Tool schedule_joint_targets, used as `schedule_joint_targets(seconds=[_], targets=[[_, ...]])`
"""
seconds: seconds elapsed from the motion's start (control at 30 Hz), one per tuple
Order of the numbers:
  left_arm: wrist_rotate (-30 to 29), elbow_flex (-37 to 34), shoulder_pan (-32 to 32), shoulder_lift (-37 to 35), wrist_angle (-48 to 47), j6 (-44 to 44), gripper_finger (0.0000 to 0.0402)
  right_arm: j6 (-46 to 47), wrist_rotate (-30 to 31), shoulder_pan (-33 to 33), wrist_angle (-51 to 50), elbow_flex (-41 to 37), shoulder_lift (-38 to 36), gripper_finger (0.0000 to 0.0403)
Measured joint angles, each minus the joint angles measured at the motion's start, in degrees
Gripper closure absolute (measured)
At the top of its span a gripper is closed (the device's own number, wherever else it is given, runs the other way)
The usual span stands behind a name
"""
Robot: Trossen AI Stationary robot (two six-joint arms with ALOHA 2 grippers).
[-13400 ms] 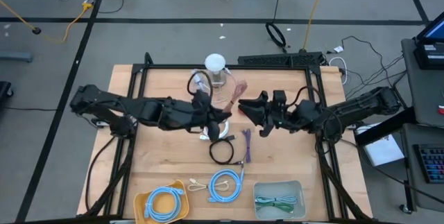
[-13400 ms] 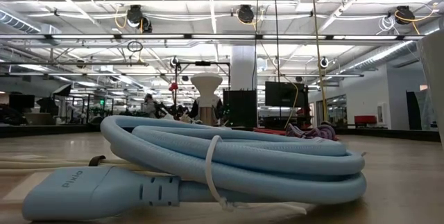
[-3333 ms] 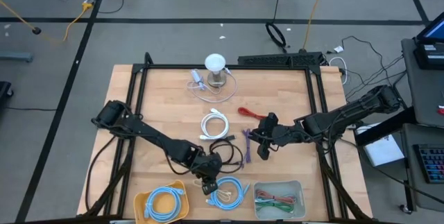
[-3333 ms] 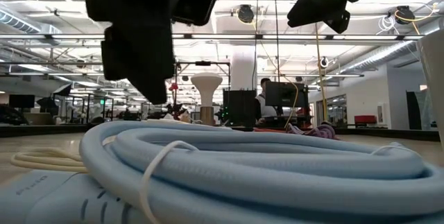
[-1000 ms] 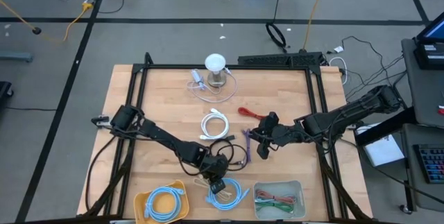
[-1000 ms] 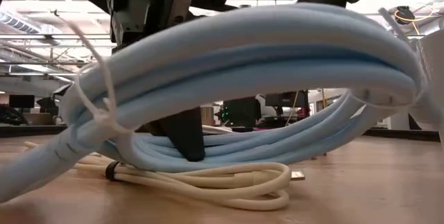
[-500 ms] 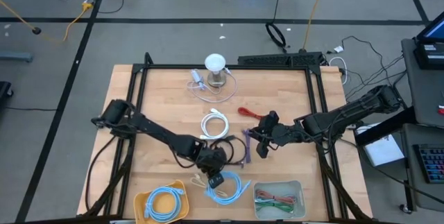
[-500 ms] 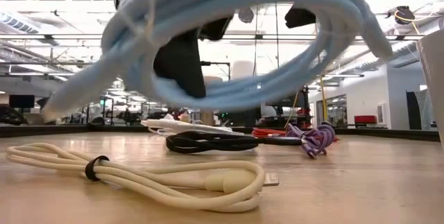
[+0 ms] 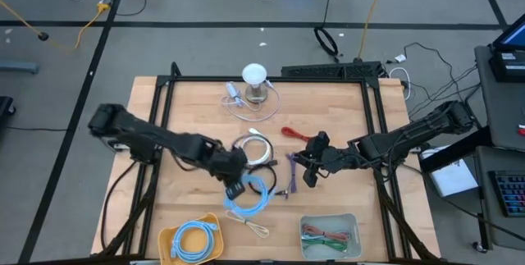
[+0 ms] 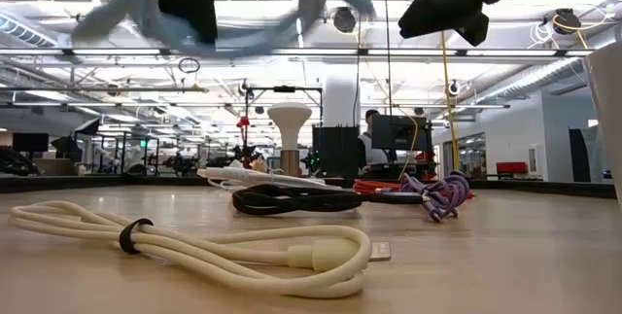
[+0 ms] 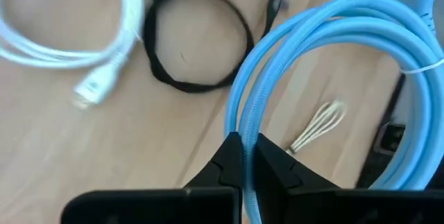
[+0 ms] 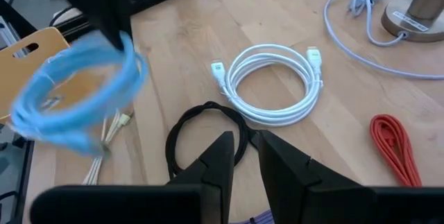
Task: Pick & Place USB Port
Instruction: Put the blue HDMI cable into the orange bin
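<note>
A light blue cable coil (image 9: 253, 198), bound with a white tie, hangs in the air in my left gripper (image 9: 235, 185), which is shut on it. It shows blurred at the top of the low view (image 10: 292, 8) and in the right wrist view (image 12: 76, 92). My right gripper (image 9: 308, 172) is partly open and hovers above the purple cable (image 9: 291, 175), right of the black coil (image 9: 262, 175), touching nothing. A cream cable (image 9: 255, 228) lies flat on the table near the front. My left gripper pinches one side of the blue coil's loop (image 11: 248, 123) between its two fingers, which lie across the bundled strands. The fingers come from above, slanting down. The coil is lifted clear of the table and hangs out beyond the fingertips (image 11: 232, 144).
A white cable coil (image 9: 254, 148), a red cable (image 9: 294, 134) and a white-topped stand (image 9: 255, 80) lie toward the far side. At the near edge sit a yellow tray (image 9: 168, 244) with another blue cable and a grey bin (image 9: 354, 232) with green and red cables.
My left gripper has risen and moved toward the far edge and the left, carrying the blue coil from the table's front up over the black coil. The coil is lifted clear and swings. The cream cable beneath it has stayed on the table.
</note>
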Motion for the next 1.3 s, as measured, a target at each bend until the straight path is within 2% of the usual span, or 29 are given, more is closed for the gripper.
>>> schedule_joint_targets(seconds=[0.2, 0.4, 0.67, 0.9, 1.07, 1.3], targets=[[-2.89, 0.06, -0.47, -4.72, -4.62, -3.49, 0.0390, -0.50, 0.05, 0.00, 0.33, 0.01, 0.00, 0.0344], [1.18, 0.06, -4.81, -5.00, -14.39, -3.87, 0.0390, -1.16, 0.07, 0.00, 0.30, 0.00, 0.00, 0.0344], [1.95, 0.06, -9.75, -6.45, -20.86, -9.08, 0.0390, -1.97, 0.02, -1.02, 0.32, 0.00, 0.00, 0.0344], [3.38, 0.06, -16.64, -7.59, -28.78, -15.18, 0.0390, -2.43, -0.20, -1.20, 0.30, 0.00, 0.00, 0.0344], [3.78, 0.06, -22.79, -7.69, -28.80, -22.09, 0.0390, -3.06, 0.03, -1.57, 0.31, 0.00, 0.00, 0.0344], [-1.70, 0.06, -30.16, -7.54, -24.70, -34.36, 0.0390, -3.06, -0.17, -3.14, 0.30, 0.00, 0.00, 0.0344]])
